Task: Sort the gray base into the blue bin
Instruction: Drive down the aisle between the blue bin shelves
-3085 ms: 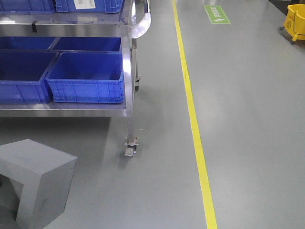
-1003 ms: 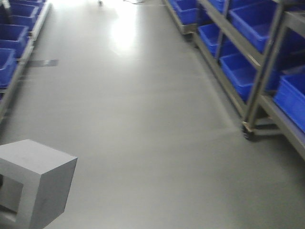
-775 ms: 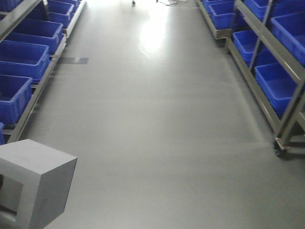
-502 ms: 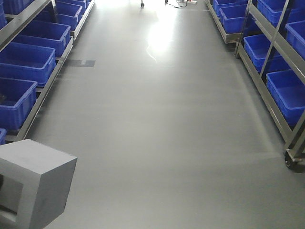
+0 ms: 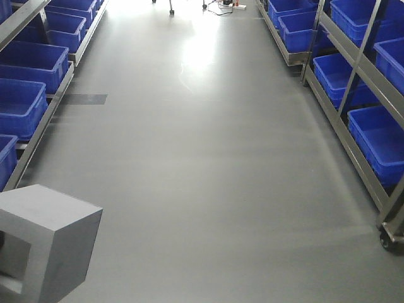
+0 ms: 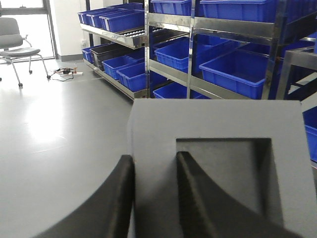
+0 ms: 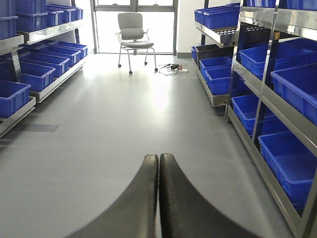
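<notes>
The gray base [image 5: 57, 233] hangs at the lower left of the front view, its square recess facing left. In the left wrist view the gray base [image 6: 223, 119] fills the foreground. My left gripper [image 6: 154, 157] is shut on one wall of it, with one finger outside and one inside the recess. My right gripper [image 7: 159, 156] is shut with nothing in it, over bare floor. Blue bins [image 5: 25, 104] line the left racks and more blue bins [image 5: 379, 136] line the right racks; I cannot tell which one the task means.
I look down a grey aisle between steel racks [image 5: 344, 123]. A rack caster [image 5: 390, 243] sits at the right edge. A dark floor patch [image 5: 82, 99] lies on the left. An office chair [image 7: 132, 32] and floor cables [image 7: 173, 67] stand at the far end.
The view has swung from a cart beside a yellow floor line to this aisle, then drifted within it. The gray base keeps its place in the left gripper.
</notes>
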You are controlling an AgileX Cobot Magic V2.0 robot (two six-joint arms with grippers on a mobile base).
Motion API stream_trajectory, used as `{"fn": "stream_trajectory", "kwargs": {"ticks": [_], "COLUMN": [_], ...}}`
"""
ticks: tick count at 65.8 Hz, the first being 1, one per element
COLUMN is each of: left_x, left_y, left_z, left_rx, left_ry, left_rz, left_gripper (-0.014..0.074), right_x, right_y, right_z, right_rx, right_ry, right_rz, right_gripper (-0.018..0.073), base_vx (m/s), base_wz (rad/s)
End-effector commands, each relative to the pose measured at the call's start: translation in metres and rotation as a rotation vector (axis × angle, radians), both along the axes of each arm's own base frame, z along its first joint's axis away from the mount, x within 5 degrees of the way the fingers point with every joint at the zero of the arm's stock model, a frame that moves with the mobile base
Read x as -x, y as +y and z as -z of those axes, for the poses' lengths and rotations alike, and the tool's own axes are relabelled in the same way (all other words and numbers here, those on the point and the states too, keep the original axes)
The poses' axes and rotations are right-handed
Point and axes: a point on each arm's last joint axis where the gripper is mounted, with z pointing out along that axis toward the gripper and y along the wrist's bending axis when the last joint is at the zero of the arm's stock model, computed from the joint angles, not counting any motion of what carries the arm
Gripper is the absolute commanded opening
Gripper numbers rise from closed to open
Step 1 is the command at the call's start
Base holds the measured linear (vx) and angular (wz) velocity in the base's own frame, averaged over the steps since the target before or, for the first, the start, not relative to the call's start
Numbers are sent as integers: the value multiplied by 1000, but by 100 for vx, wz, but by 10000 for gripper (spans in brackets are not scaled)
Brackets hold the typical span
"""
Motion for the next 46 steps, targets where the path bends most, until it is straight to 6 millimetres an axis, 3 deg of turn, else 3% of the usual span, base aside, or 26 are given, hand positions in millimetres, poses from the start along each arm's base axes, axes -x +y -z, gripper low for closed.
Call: {"fn": "stream_trajectory", "kwargs": {"ticks": [1, 46], "left_x": [0, 0], "left_y": [1, 1], "left_z": [-20, -20], "left_rx": [79, 79], "left_ry": [-111, -111], "left_rz": [-7, -7], "left_gripper": [-6, -6], "right_x": [0, 0], "right_y": [0, 0], "right_z": [-2, -2], "right_rx": [11, 11], "right_ry": [-71, -71], "right_rz": [-2, -2], "right_gripper": [-9, -9], "base_vx": [44, 49], "base_wz": [-5, 3]}}
